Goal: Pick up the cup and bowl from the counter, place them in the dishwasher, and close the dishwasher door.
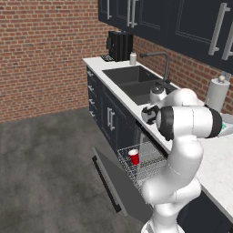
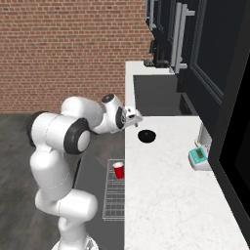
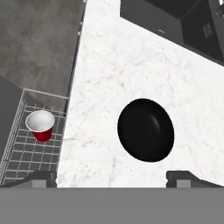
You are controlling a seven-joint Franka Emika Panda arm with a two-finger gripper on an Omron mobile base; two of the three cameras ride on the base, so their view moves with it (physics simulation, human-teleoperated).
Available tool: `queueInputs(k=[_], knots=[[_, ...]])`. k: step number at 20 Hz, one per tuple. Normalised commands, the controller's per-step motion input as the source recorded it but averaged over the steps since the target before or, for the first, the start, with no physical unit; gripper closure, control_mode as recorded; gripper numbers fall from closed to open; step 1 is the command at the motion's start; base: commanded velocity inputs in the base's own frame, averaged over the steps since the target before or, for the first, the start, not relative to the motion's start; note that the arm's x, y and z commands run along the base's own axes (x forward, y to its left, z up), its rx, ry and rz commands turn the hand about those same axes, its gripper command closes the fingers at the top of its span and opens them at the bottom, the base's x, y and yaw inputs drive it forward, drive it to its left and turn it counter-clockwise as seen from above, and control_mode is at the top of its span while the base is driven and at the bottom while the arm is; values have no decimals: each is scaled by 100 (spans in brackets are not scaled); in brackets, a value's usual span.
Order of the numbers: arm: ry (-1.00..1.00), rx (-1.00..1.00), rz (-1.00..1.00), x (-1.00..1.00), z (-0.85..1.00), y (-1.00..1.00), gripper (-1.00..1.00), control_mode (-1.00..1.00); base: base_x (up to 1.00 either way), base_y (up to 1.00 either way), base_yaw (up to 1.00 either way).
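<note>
The black bowl (image 3: 145,130) lies on the white counter (image 3: 113,65), just ahead of my open gripper (image 3: 112,179), whose fingertips (image 3: 41,178) stand wide apart with nothing between them. In the right base view the gripper (image 2: 134,117) hovers over the counter's front edge, a little short and left of the bowl (image 2: 146,135). The red cup (image 1: 134,156) stands upright in the pulled-out wire rack of the dishwasher (image 1: 145,166); it also appears in the other two views as the cup (image 2: 118,170) and the cup (image 3: 40,125). The dishwasher door (image 1: 116,179) hangs open, dropped down toward the floor.
A dark sink (image 1: 132,79) with a faucet (image 1: 164,63) lies beyond the bowl. A black coffee machine (image 1: 119,45) stands at the counter's far end, a paper-towel roll (image 1: 217,93) by the wall. A small teal device (image 2: 199,157) sits to the bowl's right. Wall cabinets (image 2: 185,34) hang overhead.
</note>
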Motion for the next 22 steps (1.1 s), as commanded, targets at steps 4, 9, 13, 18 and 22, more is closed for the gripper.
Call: queueInputs(k=[4, 9, 13, 18, 22], knots=[[6, 0, 10, 50, -23, -22, -100, -100, 0, 0, 0], [9, 0, 10, 38, -31, -7, -100, -100, 0, 0, 0], [10, 0, 7, 16, -32, 0, -100, -100, 0, 0, 0], [8, 0, 2, 12, -26, -9, -100, -100, 0, 0, 0], [6, 0, 0, 16, -22, -11, -100, -100, 0, 0, 0]])
